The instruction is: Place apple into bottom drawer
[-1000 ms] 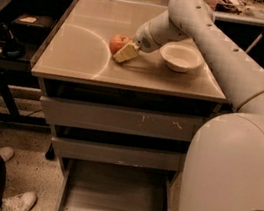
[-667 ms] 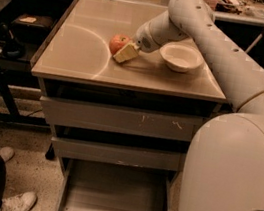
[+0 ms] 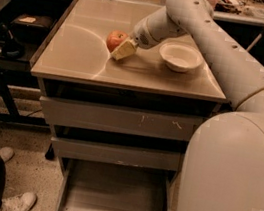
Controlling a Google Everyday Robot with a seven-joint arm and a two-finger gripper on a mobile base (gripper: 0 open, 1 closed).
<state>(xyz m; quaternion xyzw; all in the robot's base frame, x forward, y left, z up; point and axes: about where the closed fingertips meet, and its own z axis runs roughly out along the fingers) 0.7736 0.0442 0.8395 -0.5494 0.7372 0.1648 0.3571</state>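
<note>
claw (image 3: 124,50) beside apple (image 3: 114,38) on countertop (image 3: 74,59), bottom drawer (image 3: 115,198) open

The gripper (image 3: 123,50), just at the right of the apple (image 3: 114,38), covers the apple's right side, while the bottom drawer (image 3: 115,198), well below the apple, is cut by the lower edge and just left of the robot's body (image 3: 233,181).
</note>
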